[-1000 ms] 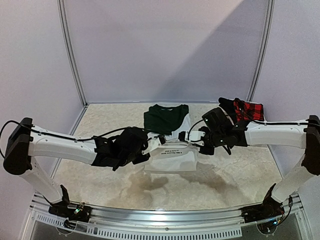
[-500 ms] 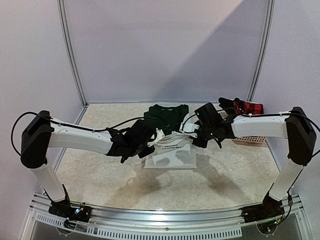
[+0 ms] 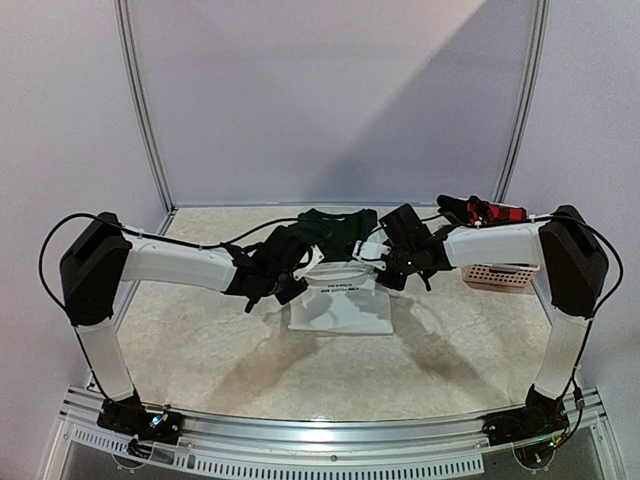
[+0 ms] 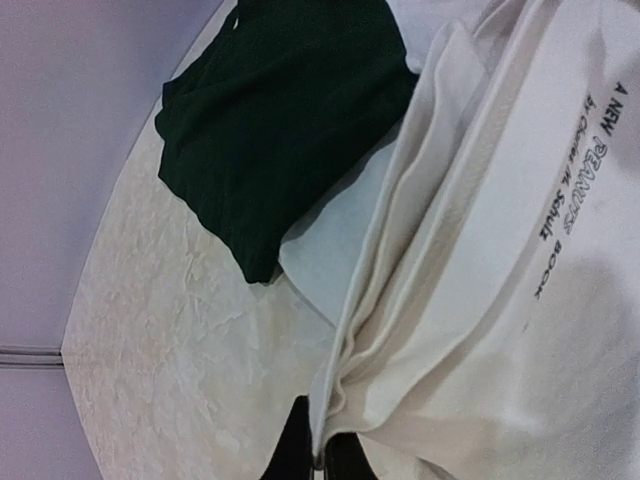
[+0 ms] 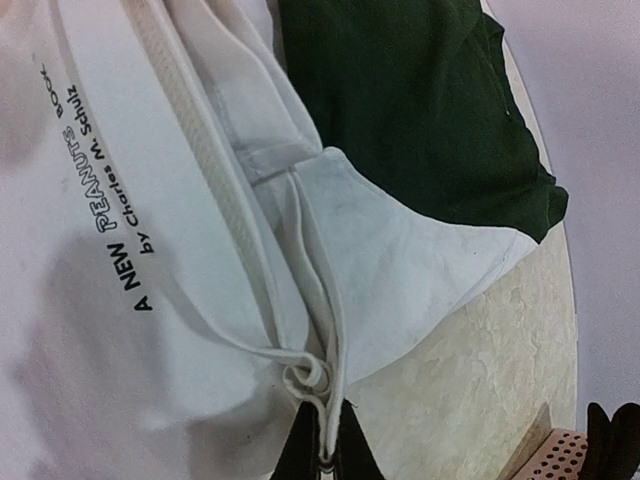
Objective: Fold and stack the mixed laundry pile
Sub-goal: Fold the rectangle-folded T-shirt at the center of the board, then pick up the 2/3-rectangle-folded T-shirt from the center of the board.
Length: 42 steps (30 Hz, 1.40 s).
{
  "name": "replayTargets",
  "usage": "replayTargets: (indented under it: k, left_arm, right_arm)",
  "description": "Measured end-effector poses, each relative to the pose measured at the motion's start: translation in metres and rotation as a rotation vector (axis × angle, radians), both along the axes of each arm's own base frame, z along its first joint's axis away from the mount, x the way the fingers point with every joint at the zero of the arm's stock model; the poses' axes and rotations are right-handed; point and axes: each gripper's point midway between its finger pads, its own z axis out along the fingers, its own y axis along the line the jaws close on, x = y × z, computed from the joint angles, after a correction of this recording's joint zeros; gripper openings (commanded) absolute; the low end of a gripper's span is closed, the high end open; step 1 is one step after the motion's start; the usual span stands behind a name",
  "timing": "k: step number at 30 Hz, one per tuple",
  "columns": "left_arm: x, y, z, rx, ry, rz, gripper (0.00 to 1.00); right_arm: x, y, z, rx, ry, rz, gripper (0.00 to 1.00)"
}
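Observation:
A white T-shirt with black print hangs between both grippers above the table's middle. My left gripper is shut on its left edge; the pinched white hem shows in the left wrist view. My right gripper is shut on its right edge, with bunched fabric between the fingers. A folded dark green shirt lies on the table just behind it, also in the left wrist view and the right wrist view. A red-and-black checked flannel sits at the back right.
A pink perforated basket stands at the right, under the flannel and behind my right arm; its corner shows in the right wrist view. The booth's walls close off the back and sides of the marbled table.
Both grippers have carried the white T-shirt away from the near edge toward the green shirt. The arms have stretched further out and the shirt's lower part now rests on the table.

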Motion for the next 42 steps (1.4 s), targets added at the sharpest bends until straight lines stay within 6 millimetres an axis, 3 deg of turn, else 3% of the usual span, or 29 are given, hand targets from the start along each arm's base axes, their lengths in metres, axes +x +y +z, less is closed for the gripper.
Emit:
replayTargets:
  k: [7, 10, 15, 18, 20, 24, 26, 28, 32, 36, 39, 42]
  left_arm:
    - [0.012, -0.005, -0.017, 0.018, 0.018, 0.017, 0.0]
    - [0.013, -0.004, -0.019, 0.013, 0.02, 0.025, 0.0]
    - [0.018, -0.005, -0.016, -0.004, 0.012, 0.038, 0.1]
    - [0.023, -0.001, -0.018, -0.001, 0.014, 0.065, 0.12]
    - [0.027, 0.002, -0.021, 0.004, 0.018, 0.086, 0.18]
    - [0.028, 0.013, -0.025, 0.021, 0.023, 0.142, 0.36]
    - [0.027, 0.018, -0.021, 0.03, 0.015, 0.164, 0.46]
    - [0.024, 0.022, -0.011, 0.026, -0.008, 0.171, 0.5]
    - [0.005, 0.034, 0.031, -0.016, -0.066, 0.144, 0.52]
    - [-0.028, 0.019, 0.081, -0.098, -0.123, -0.004, 0.56]
    - [-0.085, -0.006, 0.087, -0.081, -0.134, -0.271, 0.56]
    - [-0.13, -0.019, 0.057, -0.015, -0.079, -0.479, 0.55]
  right_arm:
    - [0.014, -0.005, -0.01, -0.018, 0.0, -0.042, 0.0]
    - [0.017, -0.009, -0.013, -0.016, 0.008, -0.061, 0.05]
    - [0.023, -0.01, -0.014, -0.008, 0.006, -0.076, 0.11]
    - [0.03, -0.01, -0.018, -0.012, 0.006, -0.096, 0.23]
    - [0.035, -0.012, -0.021, -0.02, 0.005, -0.11, 0.29]
    - [0.038, -0.019, -0.022, -0.031, 0.007, -0.142, 0.33]
    - [0.037, -0.023, -0.016, -0.023, 0.012, -0.154, 0.34]
    - [0.032, -0.028, 0.0, -0.001, 0.007, -0.16, 0.36]
    - [0.005, -0.04, 0.055, 0.1, -0.027, -0.135, 0.37]
    - [-0.034, -0.038, 0.1, 0.222, -0.026, -0.024, 0.42]
    - [-0.073, -0.034, 0.092, 0.23, 0.04, 0.105, 0.45]
    - [-0.115, -0.028, 0.059, 0.154, 0.126, 0.241, 0.46]
